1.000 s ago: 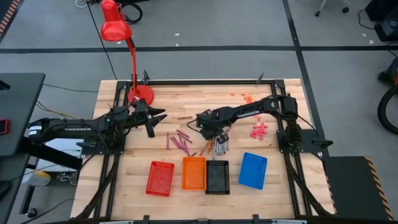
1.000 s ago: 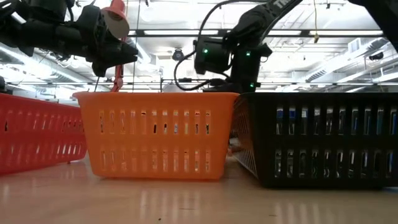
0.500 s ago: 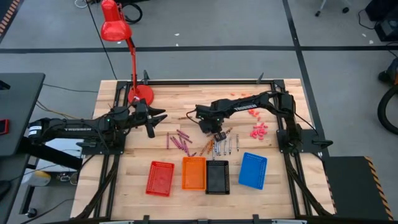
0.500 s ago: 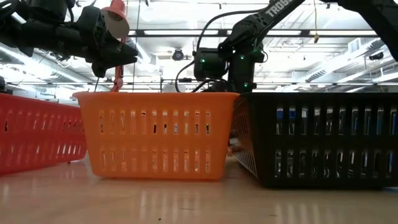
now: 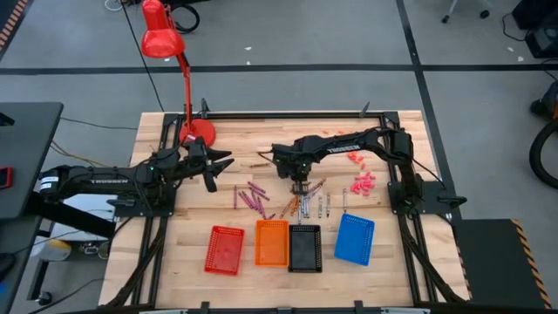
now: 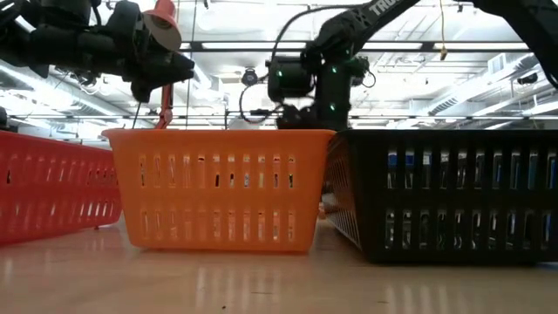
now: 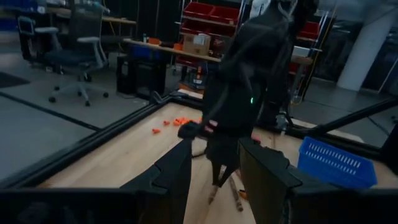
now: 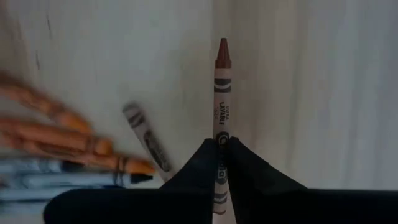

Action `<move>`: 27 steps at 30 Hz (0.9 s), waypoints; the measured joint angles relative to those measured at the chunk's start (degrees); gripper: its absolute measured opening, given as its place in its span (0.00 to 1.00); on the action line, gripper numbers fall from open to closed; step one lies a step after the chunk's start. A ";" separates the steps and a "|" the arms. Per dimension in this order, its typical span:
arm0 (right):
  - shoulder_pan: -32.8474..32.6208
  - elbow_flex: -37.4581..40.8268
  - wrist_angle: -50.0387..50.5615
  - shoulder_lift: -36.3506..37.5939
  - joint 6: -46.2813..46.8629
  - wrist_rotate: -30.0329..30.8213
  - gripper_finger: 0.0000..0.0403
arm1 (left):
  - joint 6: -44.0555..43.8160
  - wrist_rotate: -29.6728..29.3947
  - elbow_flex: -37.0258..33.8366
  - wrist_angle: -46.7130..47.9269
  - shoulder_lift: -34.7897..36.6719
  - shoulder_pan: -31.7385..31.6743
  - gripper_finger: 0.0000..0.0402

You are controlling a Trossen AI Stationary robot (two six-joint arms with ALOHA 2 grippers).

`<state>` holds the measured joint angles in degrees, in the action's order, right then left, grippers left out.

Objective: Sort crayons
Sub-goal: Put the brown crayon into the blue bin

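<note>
Right gripper (image 8: 219,163): fingers pinching a brown crayon (image 8: 221,106), its middle between the pads. It is hanging over mid-table above the loose crayons (image 5: 301,206), which are lying just behind the orange tray (image 5: 271,242) and black tray (image 5: 304,248). Left gripper (image 7: 214,171): hovering at the table's left, fingers spread apart, nothing between the tips.

The floor (image 5: 288,44) around the wooden table (image 5: 392,262) is grey, with dark lines running across it. A red lamp (image 5: 159,37) stands at the far side of the table, and a black desk (image 5: 22,148) sits off to the left. Farther back in the room there is an office chair (image 7: 78,53), red shelves (image 7: 211,15) with bins, and long lights (image 6: 488,45) on the ceiling.
</note>
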<state>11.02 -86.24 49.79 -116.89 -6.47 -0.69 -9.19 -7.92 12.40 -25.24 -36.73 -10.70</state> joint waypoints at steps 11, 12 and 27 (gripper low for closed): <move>-7.28 -9.46 20.95 2.02 28.21 -4.33 0.09 | 7.75 0.00 0.00 -1.87 -0.02 -0.07 0.35; -8.50 -9.50 22.63 2.73 30.51 -4.45 0.09 | 9.10 0.00 -0.02 -2.76 -0.02 -0.07 0.35; -31.63 -2.18 30.47 14.63 77.41 -1.73 0.09 | 19.38 0.00 -0.02 -19.42 0.00 -0.07 0.35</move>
<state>-20.61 -88.42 80.26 -102.26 70.94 -2.42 10.20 -7.92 12.38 -44.65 -36.73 -10.76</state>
